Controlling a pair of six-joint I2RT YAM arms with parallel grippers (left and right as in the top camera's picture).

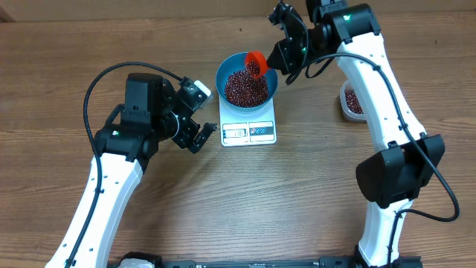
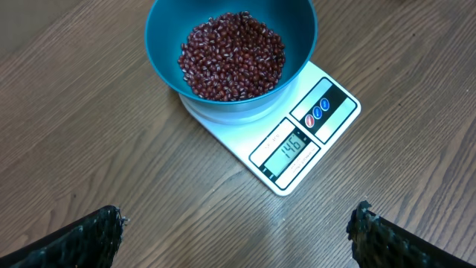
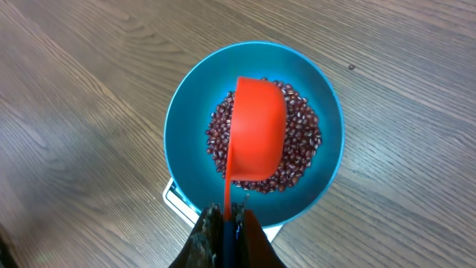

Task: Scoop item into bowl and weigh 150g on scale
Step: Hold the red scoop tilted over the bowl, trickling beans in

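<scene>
The blue bowl (image 1: 247,83) stands on the white scale (image 1: 248,132) and holds a heap of dark red-brown beans (image 1: 246,88). The scale's display (image 2: 288,149) is lit and faces the left wrist view, where the bowl (image 2: 167,30) and beans (image 2: 232,56) show clearly. My right gripper (image 3: 225,216) is shut on the handle of a red scoop (image 3: 259,138), which hangs over the beans (image 3: 301,141) inside the bowl (image 3: 186,112), tipped so its back faces the right wrist camera. My left gripper (image 2: 238,234) is open over bare wood, just left of the scale.
A clear tub (image 1: 351,103) with more beans sits at the right, partly behind the right arm. Both arms reach in from the table's near edge. The wooden tabletop (image 1: 297,193) stretches around the scale.
</scene>
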